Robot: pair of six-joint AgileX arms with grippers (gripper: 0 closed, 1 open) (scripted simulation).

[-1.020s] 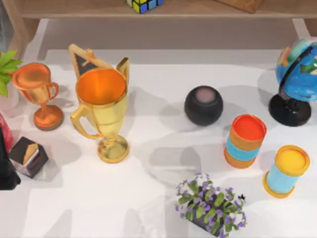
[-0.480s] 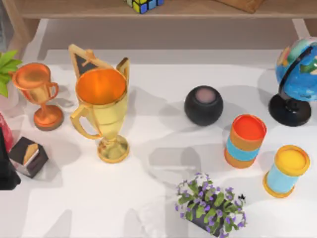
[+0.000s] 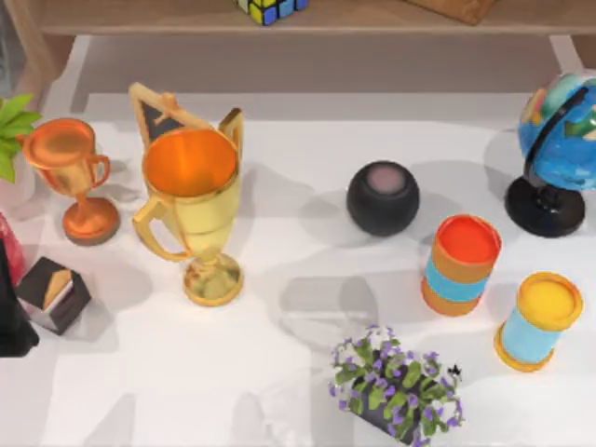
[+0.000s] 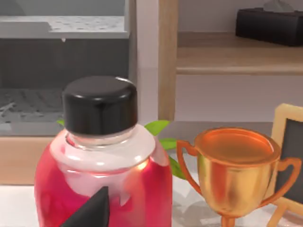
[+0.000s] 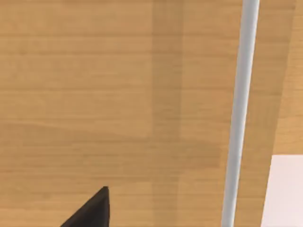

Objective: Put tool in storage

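Observation:
No tool can be seen in any view. A wooden shelf (image 3: 391,20) runs along the back of the table, with a colour cube (image 3: 270,8) on it. My left arm (image 3: 11,321) is a dark shape at the table's left edge, beside a small black and gold block (image 3: 53,293). In the left wrist view a black tip of my left gripper (image 4: 92,213) sits close in front of a red bottle (image 4: 102,184) with a black cap. A black tip of my right gripper (image 5: 92,210) shows against a wooden panel (image 5: 118,94).
On the white table stand a large gold trophy (image 3: 193,209), a small copper trophy (image 3: 73,177), a black round speaker (image 3: 383,196), two orange and blue cans (image 3: 460,264) (image 3: 540,320), a globe (image 3: 559,140) and a purple-flowered plant (image 3: 396,386).

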